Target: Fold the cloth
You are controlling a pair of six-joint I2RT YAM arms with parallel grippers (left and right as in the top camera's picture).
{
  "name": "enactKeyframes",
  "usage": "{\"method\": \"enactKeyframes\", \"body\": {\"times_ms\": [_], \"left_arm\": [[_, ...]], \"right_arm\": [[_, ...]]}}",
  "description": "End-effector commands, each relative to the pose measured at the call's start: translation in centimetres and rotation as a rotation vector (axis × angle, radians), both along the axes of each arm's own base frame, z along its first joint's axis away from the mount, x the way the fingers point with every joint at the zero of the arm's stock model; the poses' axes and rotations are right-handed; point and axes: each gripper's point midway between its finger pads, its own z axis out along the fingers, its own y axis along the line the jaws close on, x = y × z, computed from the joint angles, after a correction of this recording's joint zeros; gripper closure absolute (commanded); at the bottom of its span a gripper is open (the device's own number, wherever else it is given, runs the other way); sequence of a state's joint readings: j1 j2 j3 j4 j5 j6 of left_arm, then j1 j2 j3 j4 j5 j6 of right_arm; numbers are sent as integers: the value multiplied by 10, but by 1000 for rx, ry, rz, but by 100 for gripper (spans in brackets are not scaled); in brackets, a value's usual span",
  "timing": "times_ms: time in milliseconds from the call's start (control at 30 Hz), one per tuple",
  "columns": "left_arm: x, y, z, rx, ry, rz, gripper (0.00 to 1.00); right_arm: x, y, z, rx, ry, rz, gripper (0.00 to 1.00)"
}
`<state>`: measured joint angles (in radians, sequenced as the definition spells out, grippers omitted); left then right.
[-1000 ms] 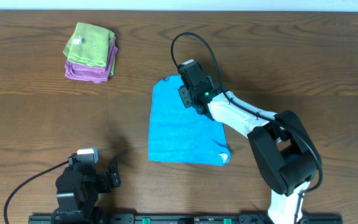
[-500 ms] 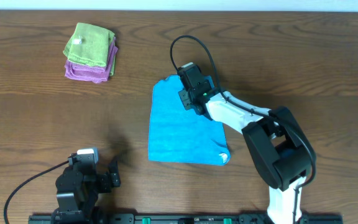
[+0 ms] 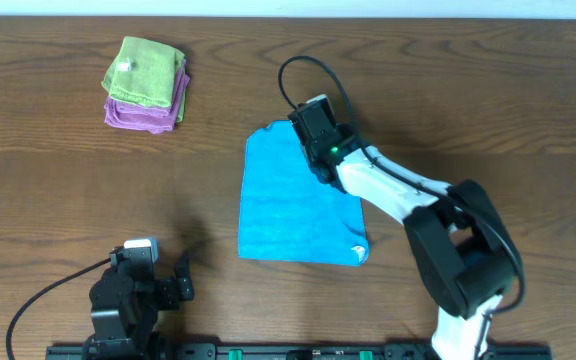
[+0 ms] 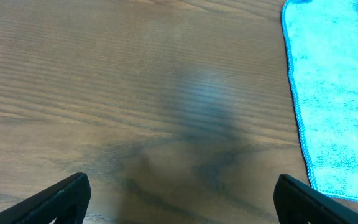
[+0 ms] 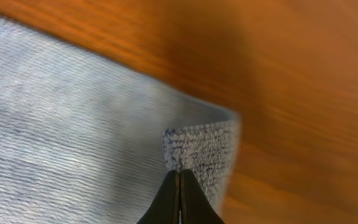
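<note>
A blue cloth [image 3: 298,205] lies flat on the wooden table, centre right. It also shows in the left wrist view [image 4: 334,93] and looks grey-blue in the right wrist view [image 5: 61,124]. My right gripper [image 3: 305,128] is at the cloth's far corner. In its wrist view the fingers [image 5: 179,179] are shut on a small turned-over flap of that corner. My left gripper [image 3: 168,283] rests at the near left, away from the cloth. Its fingers [image 4: 179,199] are open and empty over bare wood.
A stack of folded cloths [image 3: 146,82], green on purple, sits at the far left. A black cable [image 3: 303,75] loops above the right wrist. A small white tag [image 3: 360,253] shows at the cloth's near right corner.
My right gripper has shifted slightly to the right at the cloth's far corner. The left arm has not moved.
</note>
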<state>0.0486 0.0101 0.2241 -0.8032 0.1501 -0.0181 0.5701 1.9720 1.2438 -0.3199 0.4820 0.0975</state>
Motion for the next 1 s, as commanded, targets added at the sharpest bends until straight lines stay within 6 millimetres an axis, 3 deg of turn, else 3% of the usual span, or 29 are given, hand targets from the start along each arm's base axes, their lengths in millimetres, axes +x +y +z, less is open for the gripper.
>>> {"method": "enactKeyframes", "body": {"times_ms": [0, 100, 367, 433, 533, 600, 700, 867, 967], "left_arm": [[-10, 1, -14, 22, 62, -11, 5], [-10, 1, -14, 22, 62, -11, 5], [-10, 1, -14, 22, 62, -11, 5], [-10, 1, -14, 22, 62, -11, 5], [-10, 1, -14, 22, 62, -11, 5], [-10, 1, -14, 22, 62, -11, 5], [-10, 1, -14, 22, 62, -11, 5], [-10, 1, -14, 22, 62, -10, 5], [-8, 0, -12, 18, 50, -13, 5]], "right_arm": [[9, -24, 35, -67, -87, -81, 99], [4, -50, 35, -140, -63, -138, 99], [8, -153, 32, -202, -7, -383, 96], [8, -179, 32, -203, -1, -441, 59], [4, -202, 30, -211, 23, -490, 46], [-2, -204, 29, -214, 51, -487, 41], [-8, -185, 36, -134, 81, -438, 38], [-29, -136, 103, 214, 36, -345, 33], [-57, -117, 141, 350, 44, -254, 32]]}}
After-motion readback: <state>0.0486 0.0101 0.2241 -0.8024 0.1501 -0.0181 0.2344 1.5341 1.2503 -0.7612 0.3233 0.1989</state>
